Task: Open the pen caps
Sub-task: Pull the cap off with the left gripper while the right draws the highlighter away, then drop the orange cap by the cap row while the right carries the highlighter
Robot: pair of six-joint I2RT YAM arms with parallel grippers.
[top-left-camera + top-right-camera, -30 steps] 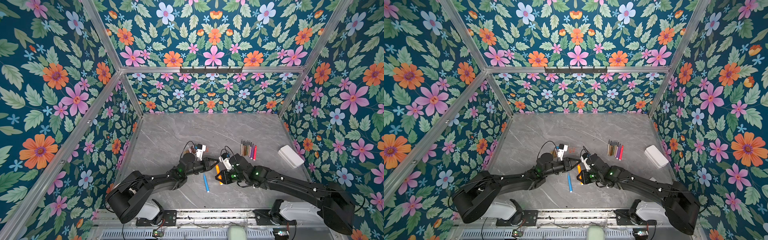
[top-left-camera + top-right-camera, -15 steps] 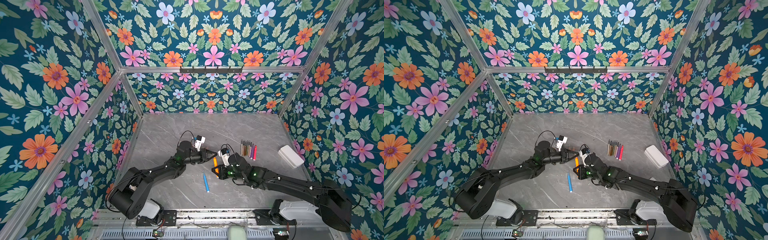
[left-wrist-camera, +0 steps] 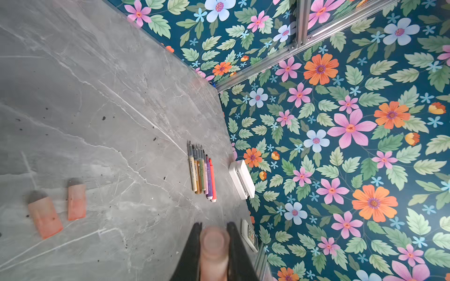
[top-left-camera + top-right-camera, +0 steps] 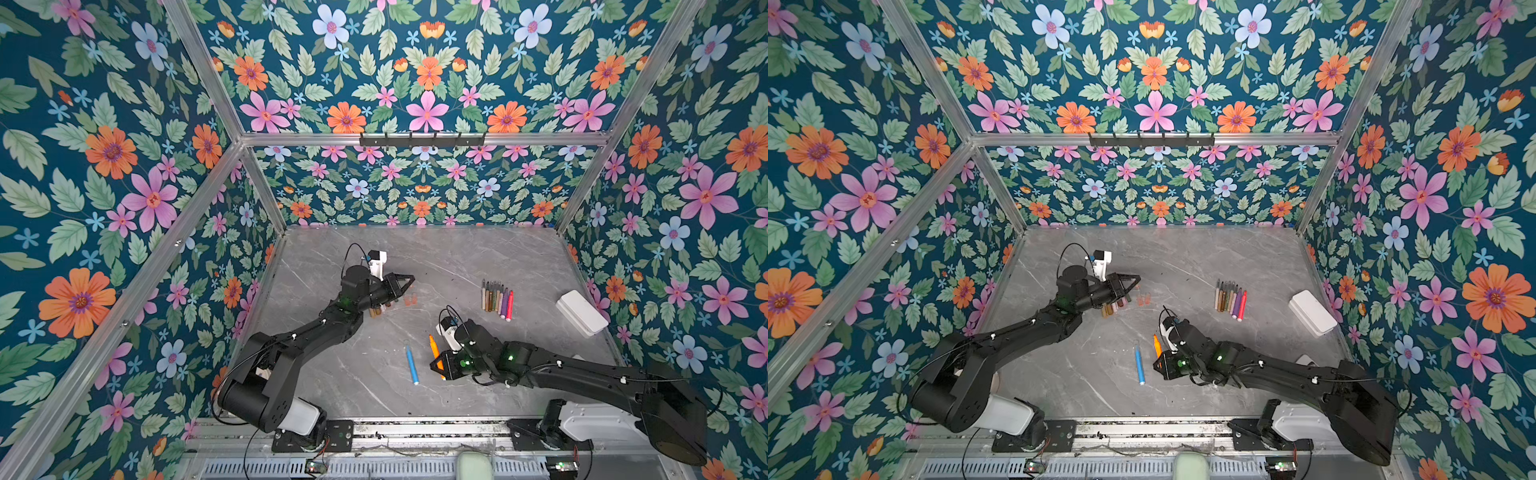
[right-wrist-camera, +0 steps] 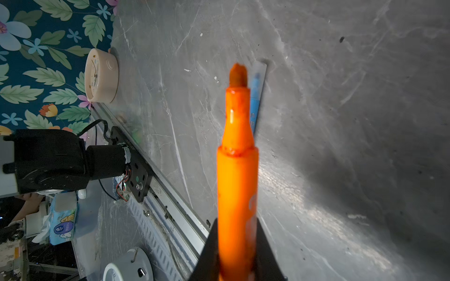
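1. Grey marbled desk (image 4: 457, 257), both top views. Left tool (image 4: 409, 282) is at the far left-centre, clenched; its load is too small to tell here. Right tool (image 4: 437, 365) is at the front middle, clamped on an orange pen (image 4: 433, 347). A blue pen (image 4: 411, 365) lies flat just beside it.
2. Top view, loose stock and container. Two orange caps (image 4: 1143, 300) lie close to the left tool (image 4: 1133, 282). A cluster of caps (image 4: 1113, 307) sits partly under that arm. A row of pens (image 4: 1230, 299) lies side by side, right of centre. A white box (image 4: 1312, 312) stands by the right wall, lid shut, contents hidden.
3. Left wrist view. Left tool (image 3: 213, 227) is closed on a pale cap (image 3: 214, 245), which is blurred. The orange caps (image 3: 45, 216) lie apart on the desk, and the row of pens (image 3: 202, 172) is near the white box (image 3: 242, 180).
4. Right wrist view. Right tool (image 5: 237, 226) grips the orange pen (image 5: 237, 170) by its barrel, uncapped, nib bare. The blue pen (image 5: 255, 97) lies on the desk behind it.
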